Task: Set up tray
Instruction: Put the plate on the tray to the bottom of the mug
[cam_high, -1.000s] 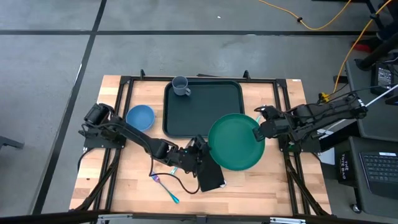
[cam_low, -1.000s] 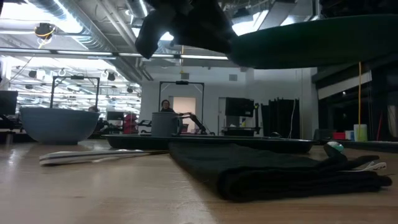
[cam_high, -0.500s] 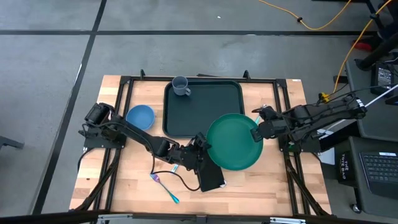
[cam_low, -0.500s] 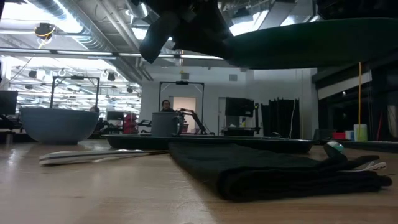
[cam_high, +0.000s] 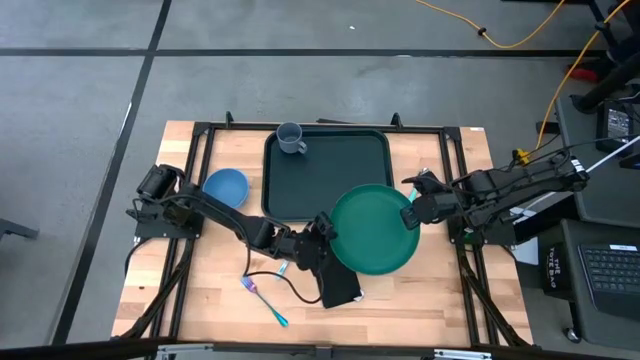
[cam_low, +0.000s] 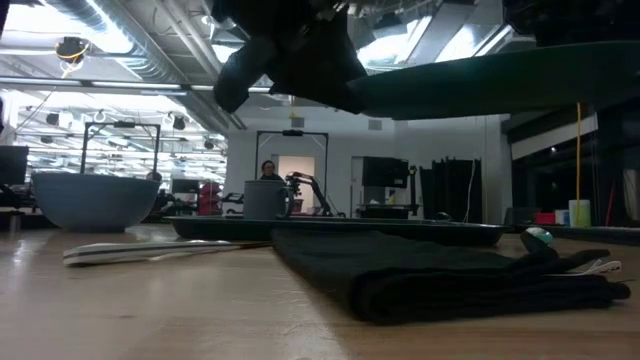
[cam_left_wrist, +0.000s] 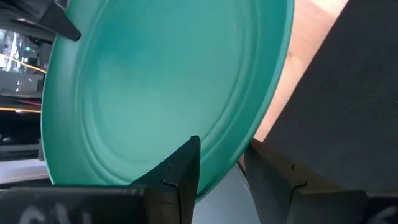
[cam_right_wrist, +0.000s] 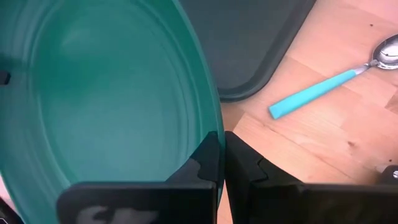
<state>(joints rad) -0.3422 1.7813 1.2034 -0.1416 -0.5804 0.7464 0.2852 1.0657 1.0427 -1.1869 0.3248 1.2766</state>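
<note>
- The worktop (cam_high: 200, 270) is pale wood with a black frame along its sides; most bare wood lies along the near part, where a fork (cam_high: 263, 296) with a teal handle lies beside a cable.
- The tray (cam_high: 300, 180) lies flat at the far middle of the worktop, its long sides running left to right. A grey cup (cam_high: 290, 138) stands at its far-left corner; the rest of its floor is bare but for the near-right corner, which the plate overhangs.
- A blue bowl (cam_high: 225, 187) sits just left of the tray, near the left arm's base.
- A round green plate (cam_high: 375, 228) hangs above the worktop, tilted slightly in the low view, over the tray's near-right corner and the wood beside it.
- The right gripper (cam_high: 414, 213) has its jaws clamped on the plate's right rim, just right of the tray.
- The left gripper (cam_high: 322, 243) is at the plate's left rim, near the tray's near edge; its jaws stand apart, one finger on each side of the rim, and I cannot tell whether they touch it.
- A black napkin (cam_high: 338, 286) lies under the left gripper, on the near wood.
- A teal-handled spoon (cam_right_wrist: 329, 84) lies on the wood beside the tray's corner.
</note>
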